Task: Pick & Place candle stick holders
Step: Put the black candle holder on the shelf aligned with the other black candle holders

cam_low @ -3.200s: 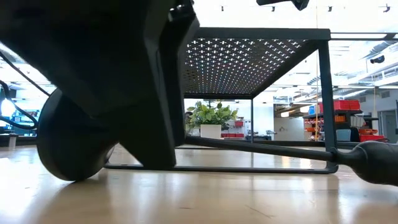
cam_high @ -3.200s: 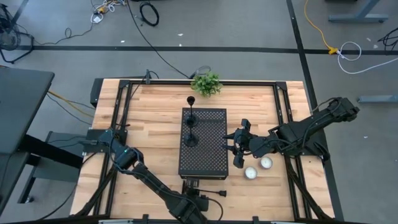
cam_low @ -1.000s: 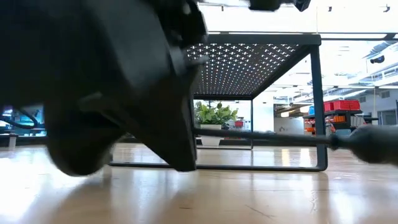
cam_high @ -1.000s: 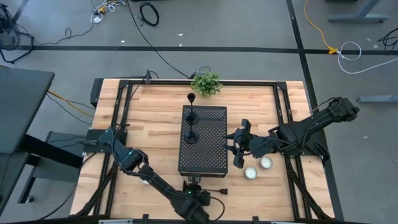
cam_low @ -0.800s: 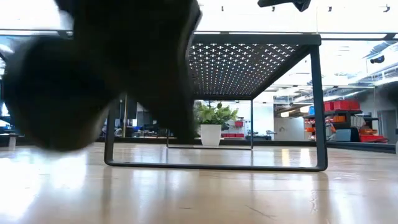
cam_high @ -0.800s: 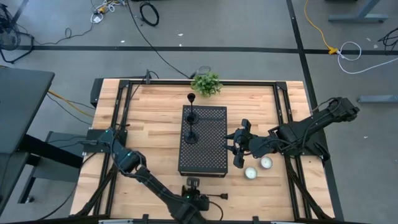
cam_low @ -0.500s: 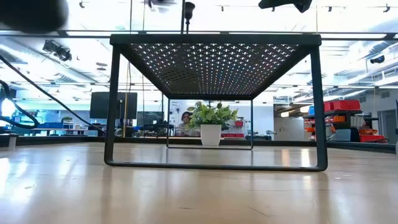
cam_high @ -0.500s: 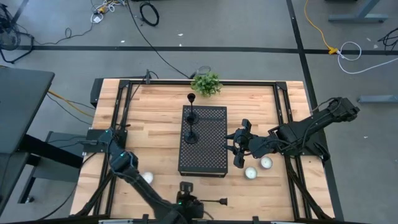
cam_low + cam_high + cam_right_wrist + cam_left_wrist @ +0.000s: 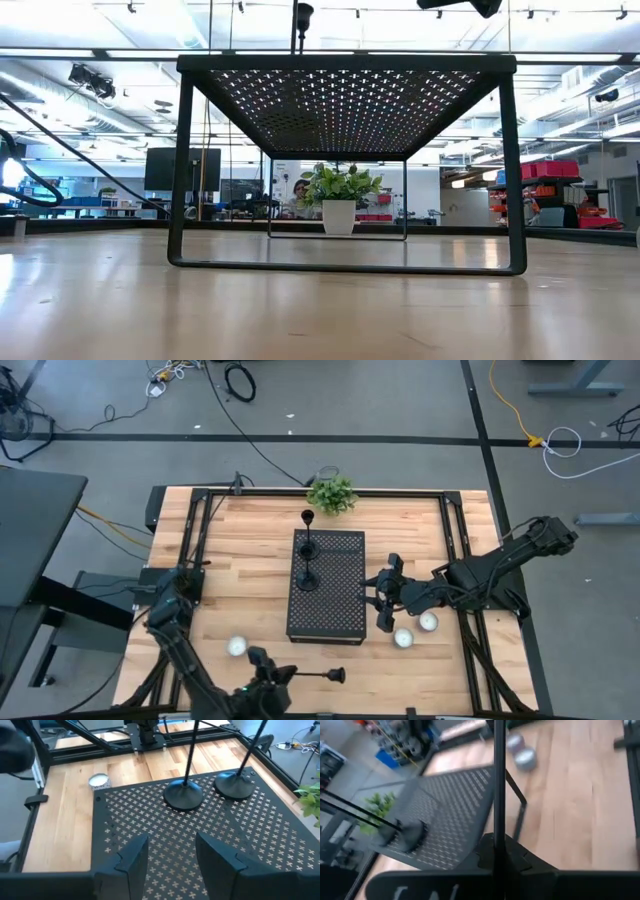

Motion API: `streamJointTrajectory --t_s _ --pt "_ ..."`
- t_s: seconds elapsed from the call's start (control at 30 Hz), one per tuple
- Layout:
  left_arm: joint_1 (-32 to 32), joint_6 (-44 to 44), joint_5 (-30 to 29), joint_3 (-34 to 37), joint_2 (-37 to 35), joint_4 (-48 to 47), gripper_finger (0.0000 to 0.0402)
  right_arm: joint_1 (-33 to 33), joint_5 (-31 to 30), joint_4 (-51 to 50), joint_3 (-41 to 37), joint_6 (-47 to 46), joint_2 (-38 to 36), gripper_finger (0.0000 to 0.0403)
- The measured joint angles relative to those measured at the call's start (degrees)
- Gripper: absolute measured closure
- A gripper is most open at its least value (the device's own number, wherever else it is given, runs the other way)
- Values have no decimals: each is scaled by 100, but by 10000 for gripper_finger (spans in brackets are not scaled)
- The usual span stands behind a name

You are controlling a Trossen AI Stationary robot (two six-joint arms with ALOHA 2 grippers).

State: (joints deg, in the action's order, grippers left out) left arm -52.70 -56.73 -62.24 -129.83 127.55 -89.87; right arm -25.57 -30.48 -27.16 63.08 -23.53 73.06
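Note:
My left gripper is near the table's near edge, shut on a black candle stick holder that is tilted and points toward the table's right. Two more holders stand by their round bases on the black perforated box; their bases also show in the right wrist view. My right gripper is open and empty, above the box's right edge, its fingers over the box top. My left gripper pinches the holder's thin stem between its two fingers; the gripper's own body hides the exact place. The stem runs across the fingers. The holder is lifted clear of the table and is tilted, its free end up and toward the table's right.
Three small white candles lie on the wood: one near left of the box, two right of it. A potted plant stands at the far edge. A black metal frame rims the table.
My left gripper has risen from the table in front of the box and gone toward the table's left, carrying the holder, which is now lifted clear and tilted. It has left the low view, which now shows the box. The white candle left of the box has come into sight.

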Motion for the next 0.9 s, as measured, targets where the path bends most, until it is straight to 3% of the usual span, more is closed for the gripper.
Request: streamJointTrajectory --t_s 0.13,0.3,0.4,0.63,0.77,0.9 --pt "-54 -591 -269 1032 -738 -4 396 -75 -9 72 3 26 -2 239" --pt "-23 -1833 -501 2964 -2072 16 396 -124 -11 88 3 68 -2 239" --pt "-73 -2038 -760 4053 -2872 749 396 -124 -11 106 1 107 -2 239" --pt "-292 122 -1366 6144 -4268 4216 396 -124 -13 276 3 241 -2 239" --pt "-207 1159 -1262 7293 -4823 6119 396 -124 -12 456 1 301 -2 239" --pt "-10 2746 -964 8414 -5269 8700 396 -124 -15 541 1 357 -2 239"
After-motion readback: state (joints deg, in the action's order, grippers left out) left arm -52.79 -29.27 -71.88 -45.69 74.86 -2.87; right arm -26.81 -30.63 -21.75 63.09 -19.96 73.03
